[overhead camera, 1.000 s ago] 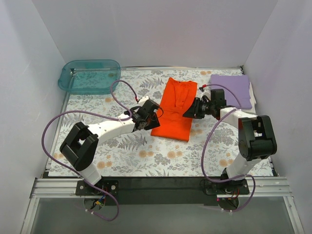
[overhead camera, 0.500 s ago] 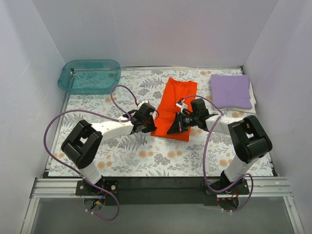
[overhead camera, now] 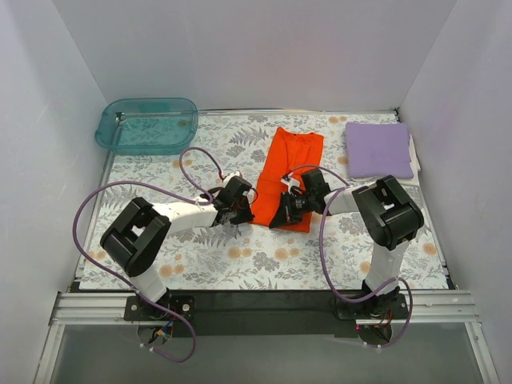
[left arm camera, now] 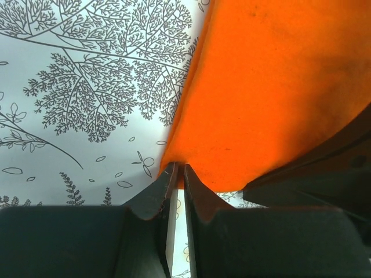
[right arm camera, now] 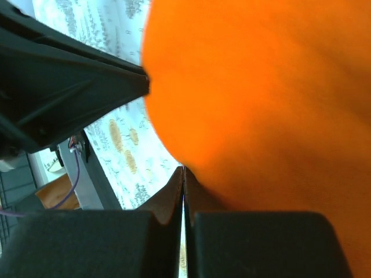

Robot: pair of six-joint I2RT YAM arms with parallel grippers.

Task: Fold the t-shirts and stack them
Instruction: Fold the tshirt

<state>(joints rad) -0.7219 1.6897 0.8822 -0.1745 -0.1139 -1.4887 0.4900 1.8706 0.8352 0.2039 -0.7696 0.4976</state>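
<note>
The orange-red t-shirt point(overhead camera: 293, 160) lies folded into a long strip at the middle of the floral table. Both grippers are low at its near end. My left gripper point(overhead camera: 244, 212) is at the near left corner. In the left wrist view my left gripper point(left arm camera: 178, 171) is shut on the tip of the orange cloth point(left arm camera: 272, 87). My right gripper point(overhead camera: 280, 218) is a little to the right on the near hem. In the right wrist view my right gripper point(right arm camera: 184, 169) is shut where the bulging orange cloth point(right arm camera: 261, 87) ends. The lavender t-shirt point(overhead camera: 378, 150) lies folded at the back right.
A translucent teal tub point(overhead camera: 114, 136) stands at the back left corner. White walls close in the table on three sides. The floral tablecloth point(overhead camera: 200, 256) shows bare in front of both grippers. Purple cables loop over each arm.
My right gripper swung from the shirt's right edge across to its near hem and shut. My left gripper slid slightly nearer onto the near left corner and closed on it.
</note>
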